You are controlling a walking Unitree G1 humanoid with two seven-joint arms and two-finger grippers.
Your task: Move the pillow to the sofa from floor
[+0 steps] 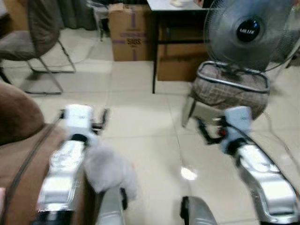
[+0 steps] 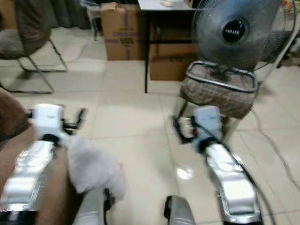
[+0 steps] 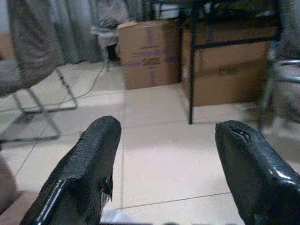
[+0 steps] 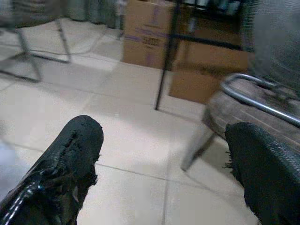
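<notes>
Two grippers reach forward over a pale tiled floor [image 1: 140,154], both with their black fingers spread wide and nothing between them. The left gripper [image 3: 164,173] hangs above the edge of a brown sofa [image 1: 18,154], and a white fluffy pillow [image 1: 108,171] lies just below and to the inner side of that arm, resting against the sofa's edge; whether it sits fully on the cushion cannot be told. A sliver of the pillow's white fuzz shows under the left gripper's fingers [image 3: 84,168] in the left wrist view. The right gripper [image 4: 164,173] hovers apart from the pillow, over bare tile, with a low padded stool [image 1: 232,89] on a metal frame just ahead of it. A fan [image 1: 248,30] stands on the stool. Farther ahead of both grippers stand cardboard boxes [image 1: 131,33] beside a black-legged table [image 1: 154,47], and a chair [image 1: 35,33] with a metal frame sits off beyond the left gripper.
</notes>
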